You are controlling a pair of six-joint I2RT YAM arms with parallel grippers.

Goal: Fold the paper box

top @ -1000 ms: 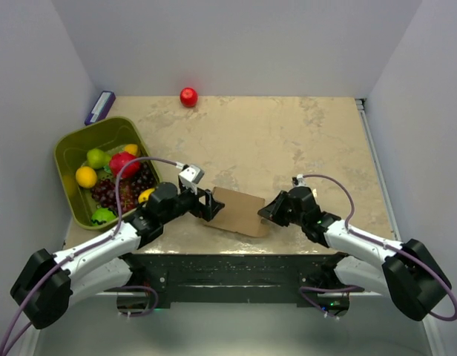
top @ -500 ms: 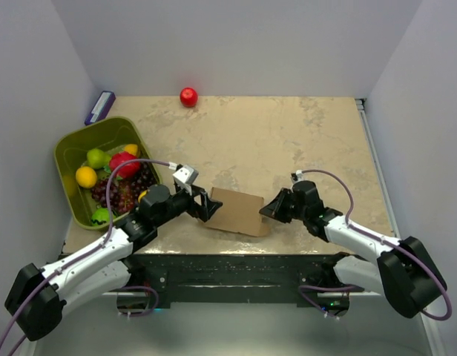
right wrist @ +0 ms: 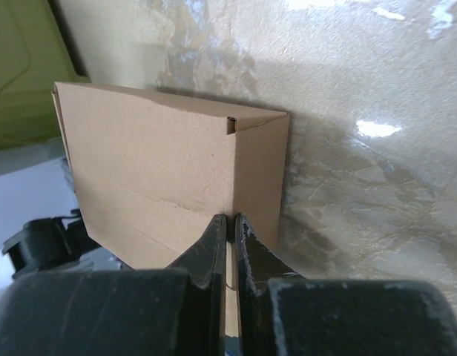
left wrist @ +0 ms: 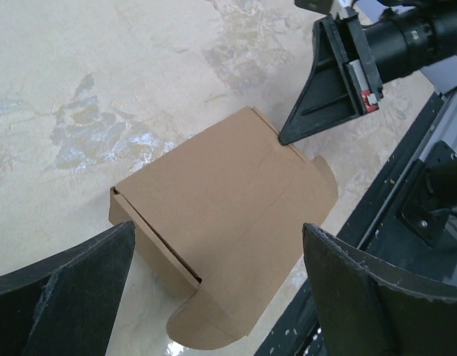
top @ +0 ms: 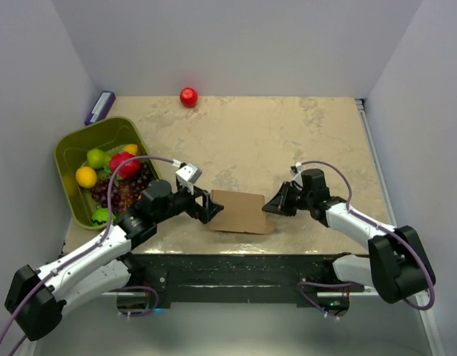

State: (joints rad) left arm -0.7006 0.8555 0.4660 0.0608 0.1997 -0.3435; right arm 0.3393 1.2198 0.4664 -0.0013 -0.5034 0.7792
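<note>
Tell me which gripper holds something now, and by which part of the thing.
The right gripper is shut and seems to pinch the paper box by a thin cardboard edge at its right end. The left gripper is open and holds nothing.

- Bright, even, diffuse light from overhead; the top view is sharp, its shadows soft
- White glare patches on the glossy desk (right wrist: 377, 130) beyond the right end effector (right wrist: 230, 226); a grey shadow beside the paper box (right wrist: 162, 170)
- Fingers of the left end effector (left wrist: 217, 274), nearest the lens, are dark and slightly blurred
</note>
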